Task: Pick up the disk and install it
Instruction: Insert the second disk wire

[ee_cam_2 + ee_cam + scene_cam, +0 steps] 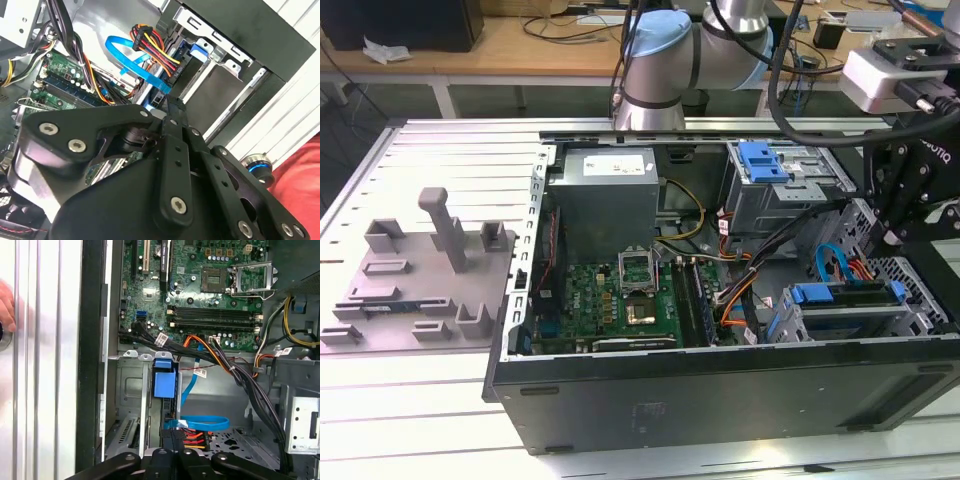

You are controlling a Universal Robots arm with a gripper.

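Exterior view first, from its left: we see a grey moulded fixture lying on the slatted metal table, well apart from the work. Just beside it stands the open computer case, its side panel off. Inside, nearest the fixture, the grey power supply sits above the green motherboard, whose processor socket is open. Further toward the exterior view's right we find an upper drive cage with a lone blue latch piece on top.

Below that cage, near the case's front wall, the disk sits in the lower drive bay, its blue carrier frame facing the motherboard and its long edge running toward the exterior view's right. A blue data cable loops just above it.

Furthest right, the gripper hangs over that bay on the arm.

In both wrist views the gripper has its black fingers drawn together, tips down beside the blue cable and the red-and-orange power leads. In the first wrist view the disk stands edge-on in its bay; we cannot tell whether the fingertips touch it. A hand shows over the table outside the case.
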